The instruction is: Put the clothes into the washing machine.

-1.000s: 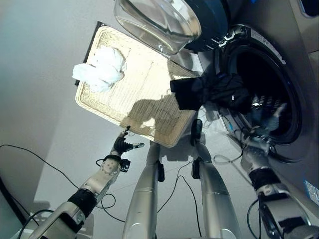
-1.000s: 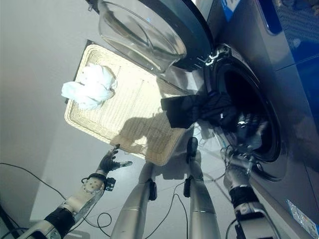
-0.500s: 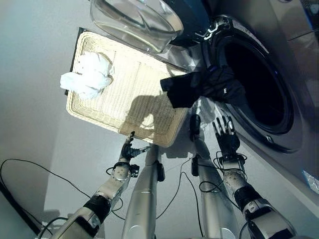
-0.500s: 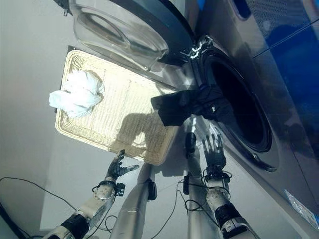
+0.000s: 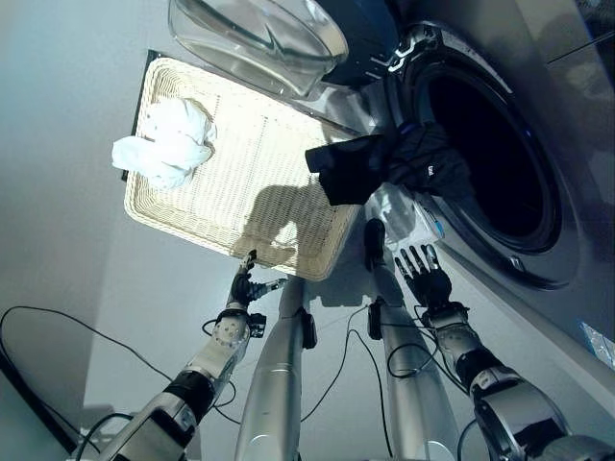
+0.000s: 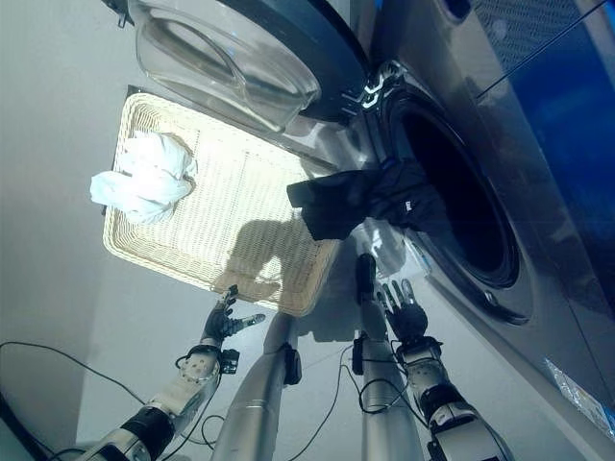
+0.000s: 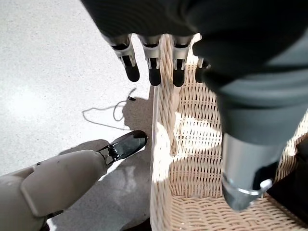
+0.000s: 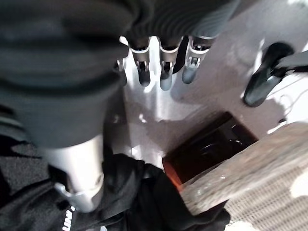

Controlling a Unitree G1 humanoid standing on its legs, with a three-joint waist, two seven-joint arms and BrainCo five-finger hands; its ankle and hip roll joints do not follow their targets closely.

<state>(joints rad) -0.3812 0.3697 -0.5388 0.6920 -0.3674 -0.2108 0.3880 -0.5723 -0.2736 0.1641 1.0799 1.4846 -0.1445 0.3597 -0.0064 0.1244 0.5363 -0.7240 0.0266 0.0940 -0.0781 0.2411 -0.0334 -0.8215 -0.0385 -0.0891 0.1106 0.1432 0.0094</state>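
A black garment [image 5: 384, 165] hangs out of the washing machine's round opening [image 5: 490, 144], draped over the rim and onto the corner of a wicker basket [image 5: 250, 154]. A crumpled white cloth [image 5: 165, 144] lies in the basket's far left corner. My right hand [image 5: 424, 279] is open below the opening, fingers spread and holding nothing; its wrist view shows the black garment [image 8: 139, 192] just past its straight fingers [image 8: 163, 72]. My left hand [image 5: 245, 285] is open at the basket's near edge, its fingers [image 7: 153, 67] straight over the wicker rim [image 7: 161, 144].
The washer's glass door [image 5: 255, 38] stands swung open above the basket's far side. Grey floor surrounds the basket on the left and near sides. The machine's front panel [image 5: 567, 288] fills the right.
My right hand has come out of the drum and dropped below the opening, empty. The black garment stays draped over the rim. The camera has shifted; my left hand stays by the basket.
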